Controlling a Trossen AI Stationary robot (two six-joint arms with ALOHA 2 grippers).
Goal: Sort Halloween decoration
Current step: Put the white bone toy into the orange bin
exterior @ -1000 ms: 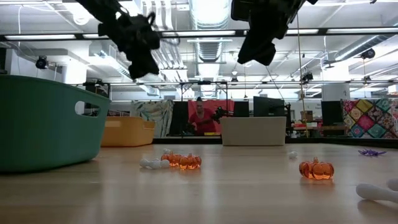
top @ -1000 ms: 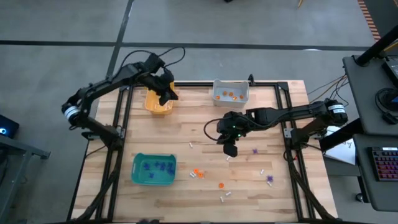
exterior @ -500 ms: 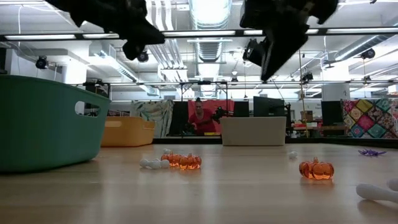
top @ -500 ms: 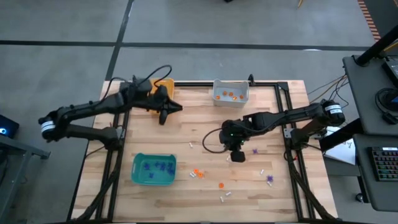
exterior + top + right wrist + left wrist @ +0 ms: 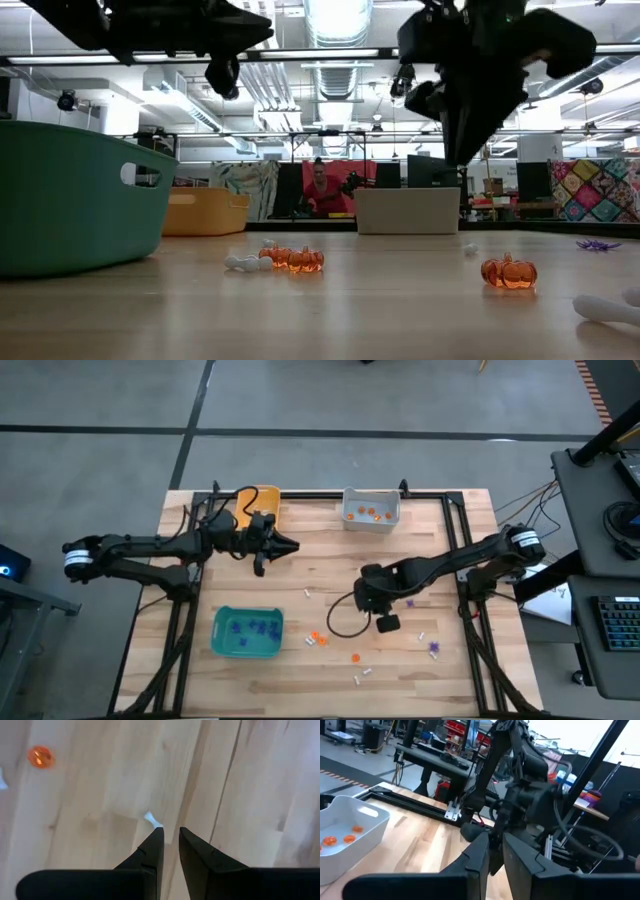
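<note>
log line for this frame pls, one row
left gripper: near-shut, empty, beside orange-yellow bin | right gripper: near-shut, empty, above white trinket mid-table | teal bin: purple pieces | grey bin: orange pieces

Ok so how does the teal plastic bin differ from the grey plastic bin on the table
The teal plastic bin holds purple spiky trinkets; the grey plastic bin holds orange roundish trinkets. The teal bin sits near the table's front left; the grey bin sits at the back edge, near the middle. The teal bin looks somewhat larger from above. Both are open-topped, rectangular, and rest upright on the wooden table.
</note>
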